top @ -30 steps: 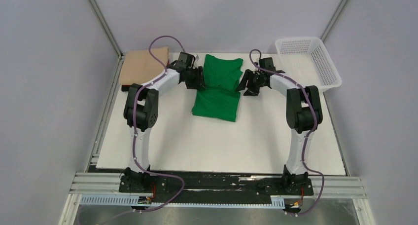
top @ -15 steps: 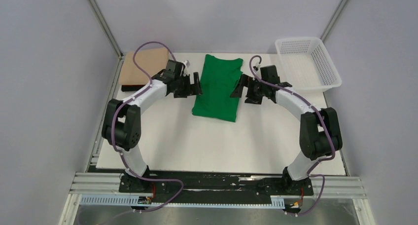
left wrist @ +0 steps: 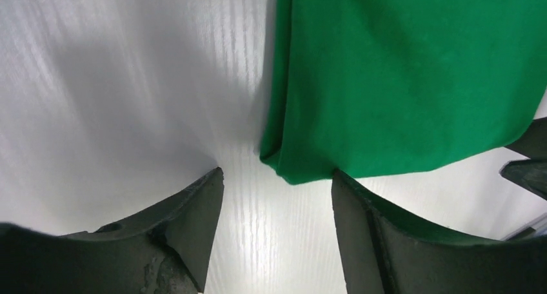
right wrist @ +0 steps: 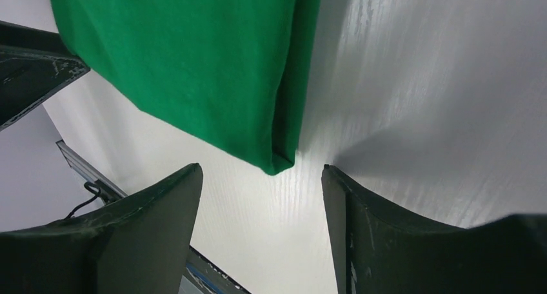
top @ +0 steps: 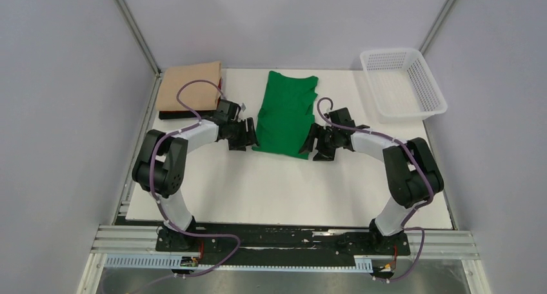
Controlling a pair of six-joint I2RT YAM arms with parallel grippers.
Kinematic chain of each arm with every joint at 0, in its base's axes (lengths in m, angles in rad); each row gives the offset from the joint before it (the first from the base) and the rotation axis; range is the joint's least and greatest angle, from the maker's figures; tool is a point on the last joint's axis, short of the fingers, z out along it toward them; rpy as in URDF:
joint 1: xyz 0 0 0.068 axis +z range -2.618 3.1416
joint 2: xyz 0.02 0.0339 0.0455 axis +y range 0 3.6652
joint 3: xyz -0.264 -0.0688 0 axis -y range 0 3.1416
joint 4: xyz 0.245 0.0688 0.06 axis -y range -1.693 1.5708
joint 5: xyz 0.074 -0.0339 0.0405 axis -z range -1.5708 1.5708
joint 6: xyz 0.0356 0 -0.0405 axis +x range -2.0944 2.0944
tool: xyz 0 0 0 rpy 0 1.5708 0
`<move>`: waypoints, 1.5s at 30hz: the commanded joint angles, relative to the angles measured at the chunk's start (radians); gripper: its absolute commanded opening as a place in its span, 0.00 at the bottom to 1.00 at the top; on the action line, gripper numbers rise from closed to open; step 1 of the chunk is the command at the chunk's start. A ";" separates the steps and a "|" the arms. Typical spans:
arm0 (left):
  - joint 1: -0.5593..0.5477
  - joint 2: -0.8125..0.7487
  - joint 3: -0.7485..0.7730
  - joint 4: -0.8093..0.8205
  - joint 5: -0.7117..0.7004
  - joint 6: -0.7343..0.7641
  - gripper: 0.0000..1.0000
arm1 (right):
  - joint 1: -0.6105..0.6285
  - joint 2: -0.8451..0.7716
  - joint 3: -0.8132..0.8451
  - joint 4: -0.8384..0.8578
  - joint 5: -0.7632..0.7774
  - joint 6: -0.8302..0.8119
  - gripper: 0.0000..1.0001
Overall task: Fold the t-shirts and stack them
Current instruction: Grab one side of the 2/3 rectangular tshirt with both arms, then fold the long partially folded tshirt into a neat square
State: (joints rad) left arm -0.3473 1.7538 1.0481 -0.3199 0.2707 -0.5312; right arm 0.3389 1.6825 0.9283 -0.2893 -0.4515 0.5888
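Two arms reach in from either side of a green t-shirt (top: 288, 110), which lies mid-table toward the far edge of the white table (top: 290, 191), folded into a long strip. Its long axis runs near to far, leaning slightly right at the far end, where the edge is uneven. The left gripper (top: 249, 134) sits at the strip's near left corner and the right gripper (top: 312, 143) at its near right corner. A folded tan t-shirt (top: 190, 86) rests at the far left on a dark, apparently black t-shirt (top: 173, 115) that shows only as a thin edge, and a white mesh basket (top: 436, 91) stands at the far right. From the left wrist, the left gripper (left wrist: 277, 175) has its dark, scuffed fingers (left wrist: 187, 229) spread apart, and the soft, rounded folded corner of the green cloth (left wrist: 400, 75) lies in the gap, unpinched, on faintly ribbed tabletop. From the right wrist, the right gripper (right wrist: 261, 171) likewise stands wide open, the layered corner of the shirt (right wrist: 193, 62) pointing down between its fingers (right wrist: 387, 242), with a crisp doubled fold along the cloth's edge.
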 commanded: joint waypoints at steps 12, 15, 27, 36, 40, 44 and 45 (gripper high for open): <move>0.001 0.110 0.002 0.112 0.133 0.014 0.00 | 0.045 0.101 -0.021 0.130 0.072 0.062 0.02; 0.000 0.059 -0.051 0.118 0.128 0.013 0.00 | 0.060 0.071 -0.056 0.131 0.056 0.059 0.00; -0.077 -0.510 -0.318 -0.106 0.168 -0.026 0.00 | 0.155 -0.444 -0.233 -0.097 -0.194 0.048 0.00; -0.081 -0.779 -0.204 -0.176 0.134 -0.059 0.00 | 0.111 -0.524 -0.098 -0.115 -0.277 -0.001 0.00; -0.081 -0.741 -0.193 -0.014 0.088 -0.084 0.00 | 0.056 -0.446 -0.038 -0.092 -0.309 -0.021 0.00; -0.076 -0.656 -0.145 0.083 -0.015 -0.102 0.00 | 0.009 -0.376 0.000 -0.029 -0.335 -0.009 0.00; -0.074 -0.637 -0.118 0.085 -0.043 -0.101 0.00 | 0.001 -0.357 0.014 -0.020 -0.326 -0.008 0.00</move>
State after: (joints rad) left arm -0.4282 1.0576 0.8425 -0.3676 0.3351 -0.6079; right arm 0.3714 1.2778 0.8764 -0.3862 -0.7441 0.5987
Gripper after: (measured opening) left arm 0.015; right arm 0.007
